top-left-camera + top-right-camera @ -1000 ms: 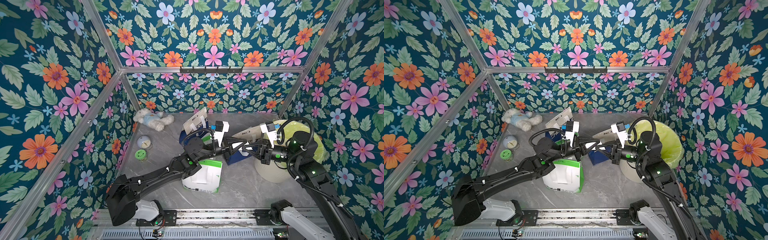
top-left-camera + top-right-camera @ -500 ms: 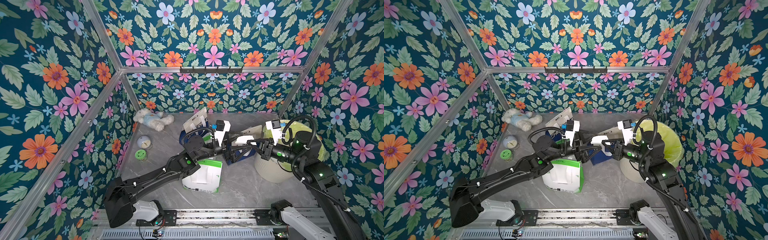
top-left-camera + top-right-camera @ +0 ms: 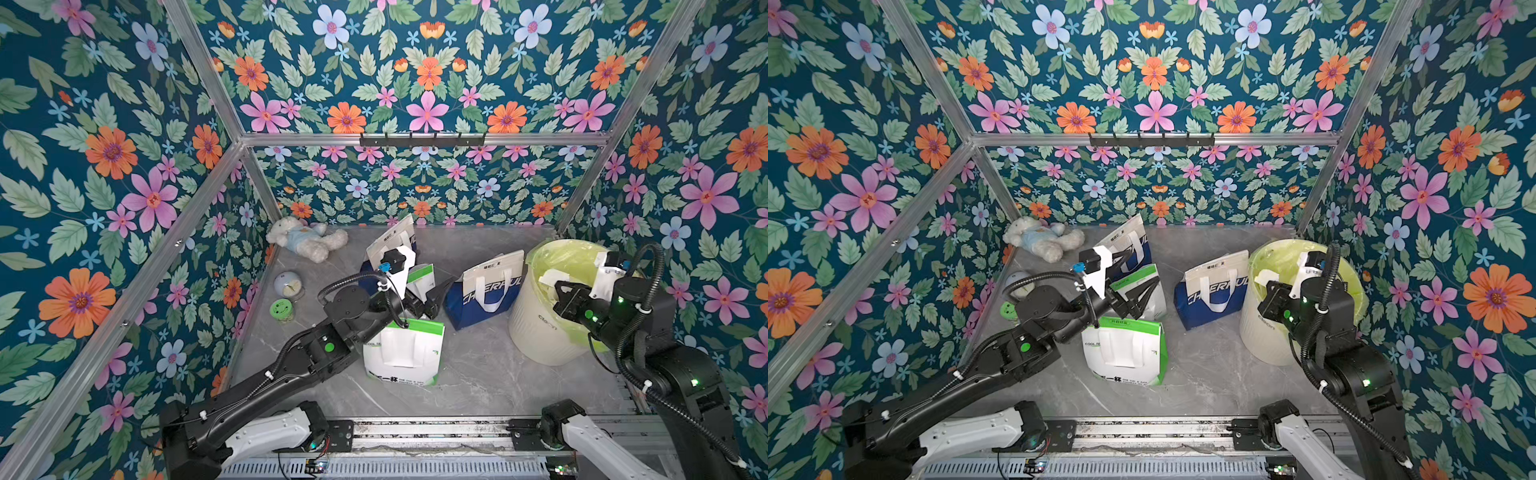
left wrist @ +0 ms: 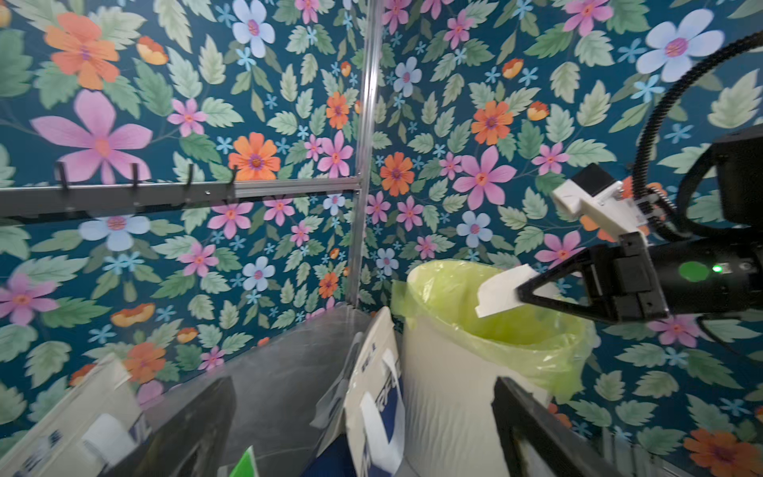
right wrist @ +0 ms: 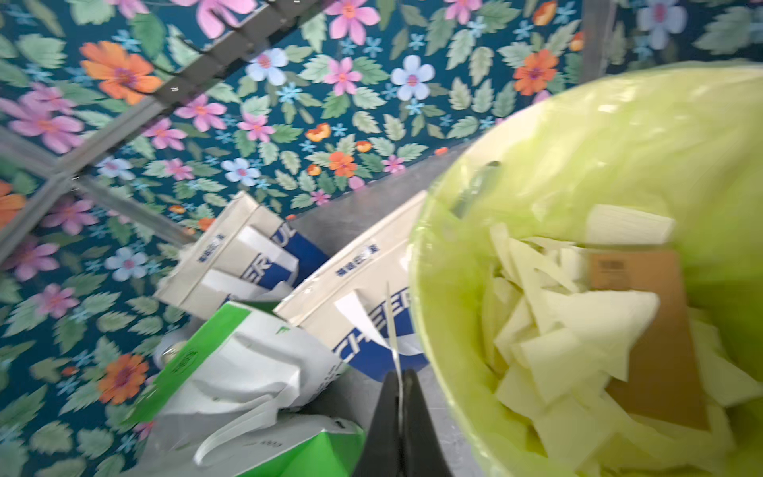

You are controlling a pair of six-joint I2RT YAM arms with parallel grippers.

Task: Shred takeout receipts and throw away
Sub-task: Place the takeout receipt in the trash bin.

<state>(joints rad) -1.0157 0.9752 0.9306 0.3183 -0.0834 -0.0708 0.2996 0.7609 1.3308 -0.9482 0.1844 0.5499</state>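
Note:
A torn white piece of takeout receipt (image 3: pixel 547 277) (image 3: pixel 1264 276) (image 4: pixel 497 291) hangs over the near rim of the cream bin (image 3: pixel 540 332) with its yellow-green liner (image 4: pixel 516 330). My right gripper (image 3: pixel 559 287) (image 3: pixel 1269 287) (image 4: pixel 522 295) is shut on it; in the right wrist view the piece (image 5: pixel 392 330) shows edge-on between the closed tips of the right gripper (image 5: pixel 398 380). Several white shreds (image 5: pixel 557 330) lie inside the bin. My left gripper (image 3: pixel 436 297) (image 3: pixel 1144 293) (image 4: pixel 361 384) stands open and empty above the bags in the middle.
A white-and-green bag (image 3: pixel 401 349) stands at the front and a white-and-blue bag (image 3: pixel 484 291) beside the bin, with two more bags behind. A teddy bear (image 3: pixel 305 243), a pale ball (image 3: pixel 289 284) and a green-lidded jar (image 3: pixel 281 309) sit at the left. Brown card (image 5: pixel 652 330) lies in the bin.
My left gripper has opened and let go of the paper. The right gripper has carried its white piece rightward, from between the two arms to over the bin.

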